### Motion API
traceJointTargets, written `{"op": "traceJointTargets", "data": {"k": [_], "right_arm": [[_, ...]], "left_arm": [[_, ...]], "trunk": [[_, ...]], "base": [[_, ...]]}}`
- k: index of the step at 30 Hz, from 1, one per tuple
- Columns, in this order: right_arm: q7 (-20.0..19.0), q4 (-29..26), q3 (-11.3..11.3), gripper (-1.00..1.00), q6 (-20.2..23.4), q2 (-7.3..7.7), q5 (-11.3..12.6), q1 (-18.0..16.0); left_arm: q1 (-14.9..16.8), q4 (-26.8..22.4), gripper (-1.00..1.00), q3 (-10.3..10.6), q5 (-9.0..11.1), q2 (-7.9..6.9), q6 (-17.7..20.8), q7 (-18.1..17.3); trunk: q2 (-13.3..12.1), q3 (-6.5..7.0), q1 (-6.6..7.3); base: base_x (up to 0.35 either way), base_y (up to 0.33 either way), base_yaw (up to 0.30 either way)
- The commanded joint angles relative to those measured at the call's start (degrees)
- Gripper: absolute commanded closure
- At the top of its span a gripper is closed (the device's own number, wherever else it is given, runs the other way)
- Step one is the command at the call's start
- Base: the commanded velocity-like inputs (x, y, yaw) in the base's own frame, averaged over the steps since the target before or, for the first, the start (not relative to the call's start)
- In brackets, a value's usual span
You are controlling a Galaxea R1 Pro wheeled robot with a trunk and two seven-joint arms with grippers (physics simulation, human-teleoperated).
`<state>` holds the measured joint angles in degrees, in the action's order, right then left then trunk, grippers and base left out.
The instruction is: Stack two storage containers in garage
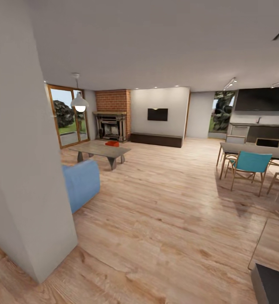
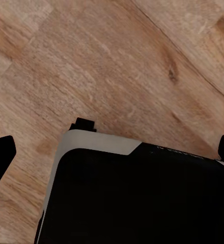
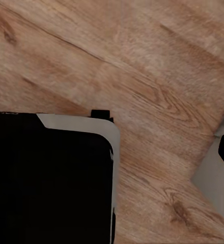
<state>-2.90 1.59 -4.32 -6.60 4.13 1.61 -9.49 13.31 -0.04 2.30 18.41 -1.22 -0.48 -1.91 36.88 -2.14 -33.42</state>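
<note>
I look into the living room (image 1: 156, 139) from beside a wall corner. An orange-red storage container (image 1: 112, 143) rests on the floor behind a low grey coffee table (image 1: 98, 150) in front of the fireplace (image 1: 110, 126); from this distance I cannot tell whether it is one bin or two. The garage is out of view. My left gripper (image 2: 113, 152) hangs open over light wood planks, with a black fingertip at each side of its wrist view. My right gripper (image 3: 112, 152) is also open and holds nothing. Both are above the robot's black base (image 2: 137, 198).
A white wall corner (image 1: 25, 169) stands close on the left, with a blue sofa (image 1: 81, 182) behind it. A dining table with teal chairs (image 1: 251, 162) is at the right, and a dark counter corner (image 1: 272, 285) at the lower right. Wood floor (image 1: 165, 211) stretches ahead.
</note>
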Motion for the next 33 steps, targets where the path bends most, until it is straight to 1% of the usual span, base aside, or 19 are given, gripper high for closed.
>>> {"op": "traceJointTargets", "data": {"k": [1, 5, 16, 29, 33], "right_arm": [[-0.2, 0.2, -0.4, -1.00, -0.3, 0.02, 0.2, -0.1], [-0.2, 0.2, -0.4, -1.00, -0.3, -0.13, -0.1, -0.1], [-0.1, 0.2, -0.5, -1.00, -0.3, -0.34, -0.4, -0.1], [0.1, 0.2, -0.5, -1.00, -0.3, -0.30, -0.4, -0.1], [0.2, 0.2, -0.4, -1.00, -0.2, -0.14, 0.3, -0.1]], "left_arm": [[0.0, 0.0, -1.00, 0.3, 0.5, -0.01, -0.1, -0.2], [0.0, 0.0, -1.00, 0.3, 0.5, -0.01, -0.1, -0.2], [0.0, 0.0, -1.00, 0.3, 0.5, -0.01, -0.1, -0.2], [0.0, 0.0, -1.00, 0.3, 0.5, -0.01, -0.1, -0.2], [0.0, 0.0, -1.00, 0.3, 0.5, -0.01, -0.1, -0.2]], "trunk": [[0.1, -0.10, -0.05], [0.1, -0.10, -0.05], [0.1, -0.10, -0.05], [0.1, -0.10, -0.05], [0.1, -0.10, -0.05]], "base": [[0.323, 0.000, -0.055], [0.323, 0.000, -0.148], [0.323, 0.000, -0.221], [0.323, 0.000, -0.017], [0.323, 0.000, 0.000]]}}
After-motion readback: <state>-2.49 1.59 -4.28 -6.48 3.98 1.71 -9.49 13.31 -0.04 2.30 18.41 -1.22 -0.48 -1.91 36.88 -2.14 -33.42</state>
